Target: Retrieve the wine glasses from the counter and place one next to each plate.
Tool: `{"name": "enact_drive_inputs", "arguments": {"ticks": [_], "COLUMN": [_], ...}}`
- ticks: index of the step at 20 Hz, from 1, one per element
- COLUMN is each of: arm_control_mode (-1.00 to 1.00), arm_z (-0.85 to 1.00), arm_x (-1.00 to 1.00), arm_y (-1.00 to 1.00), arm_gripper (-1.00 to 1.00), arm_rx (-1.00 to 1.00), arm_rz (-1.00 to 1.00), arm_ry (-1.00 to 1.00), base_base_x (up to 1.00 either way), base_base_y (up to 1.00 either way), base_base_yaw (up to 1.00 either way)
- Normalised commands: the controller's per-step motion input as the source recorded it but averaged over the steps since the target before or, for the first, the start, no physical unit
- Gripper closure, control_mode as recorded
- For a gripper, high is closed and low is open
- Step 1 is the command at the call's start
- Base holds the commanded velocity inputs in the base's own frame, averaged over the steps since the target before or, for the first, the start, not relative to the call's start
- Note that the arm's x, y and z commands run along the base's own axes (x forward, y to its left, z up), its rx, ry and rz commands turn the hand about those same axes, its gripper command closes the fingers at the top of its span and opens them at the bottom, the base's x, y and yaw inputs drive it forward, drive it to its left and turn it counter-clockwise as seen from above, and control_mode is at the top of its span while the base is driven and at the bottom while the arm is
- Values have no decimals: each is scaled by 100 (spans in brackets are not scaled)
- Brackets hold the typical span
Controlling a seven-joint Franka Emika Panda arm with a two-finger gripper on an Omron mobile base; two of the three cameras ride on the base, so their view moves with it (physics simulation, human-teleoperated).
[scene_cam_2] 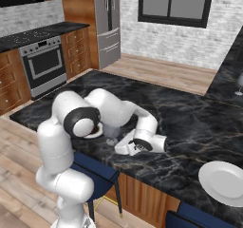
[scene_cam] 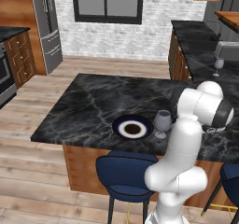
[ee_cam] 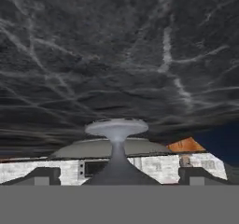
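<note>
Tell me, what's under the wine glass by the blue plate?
The wine glass stands on the black marble counter, right beside the blue plate. Its round foot covers the spot directly below.

Glass between the open jaws is smoky grey, translucent, smooth: wine glass (scene_cam: 162, 123) standing on black marble counter (scene_cam: 88, 106) with pale veins, polished-looking (second wine glass (scene_cam: 218, 66) on the far counter run, well away from the jaws, same grey glass). Beside the jaws, the dark blue plate (scene_cam: 132, 127) has a white ring, looks like glazed ceramic, and the plain white plate (scene_cam_2: 224, 182) further off looks matt-smooth. Below the jaws: brown wood cabinet fronts (scene_cam: 81, 169), blue stool (scene_cam: 125, 174) with soft-looking upholstery; arm shell is glossy white plastic with dark joints.
</note>
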Motion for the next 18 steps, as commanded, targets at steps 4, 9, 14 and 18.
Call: {"name": "enact_drive_inputs", "arguments": {"ticks": [4, 9, 14, 18], "arm_control_mode": [-100, -100, -100, -100], "arm_z": [89, 100, 100, 100], "arm_x": [-65, -85, -43, -35], "arm_y": [-44, -17, 8, 21], "arm_gripper": [-100, -100, -100, -100], "arm_rx": [2, 0, -1, 0], "arm_rz": [0, -8, 0, 1], "arm_ry": [-12, -23, -25, -18], "base_base_x": [0, 0, 0, 0], "base_base_y": [0, 0, 0, 0], "base_base_yaw": [0, 0, 0, 0]}}
